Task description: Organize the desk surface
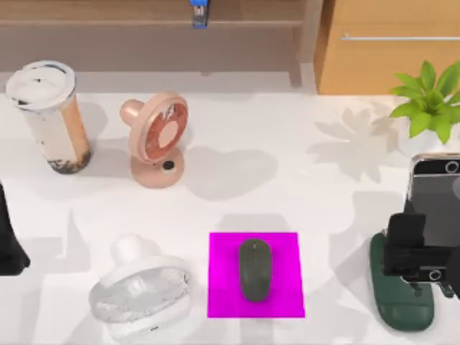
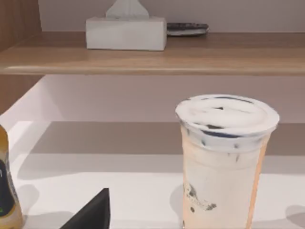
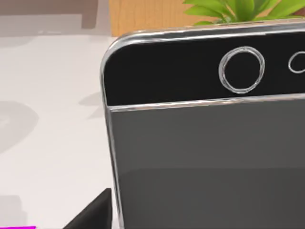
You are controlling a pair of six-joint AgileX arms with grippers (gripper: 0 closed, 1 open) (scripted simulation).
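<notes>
Evidently, the tidying of the desk surface (image 1: 287,187) is at an early step: the white top is spread across the middle of the top view, from the shelf (image 1: 144,29) at 12 o'clock to the near edge at 6, and it is crowded on every side. A lidded cup (image 1: 50,115) is stood at 10 o'clock, with a pink fan (image 1: 158,140) just beside it toward 11. A white fan (image 1: 140,291) is laid at 7 o'clock. A dark mouse (image 1: 255,269) is rested on a magenta mat (image 1: 223,298) at 6 o'clock. A plant (image 1: 428,100) is set at 2 o'clock, in front of a cabinet (image 1: 388,65).

At 4 o'clock the right gripper (image 1: 411,244) is held close against a phone (image 1: 435,190) propped over a green stand (image 1: 402,302); the phone's glass face is seen large from the right wrist. Whether this gripper is apart, together or clamped on the phone cannot be told. The left gripper (image 1: 8,241) is parked at 9 o'clock, faced toward the cup, and its state cannot be told either.

The phone is judged to be the item in hand. Leaving it on the stand is called for next, then a clean backing away of the right gripper without the plant being brushed.
</notes>
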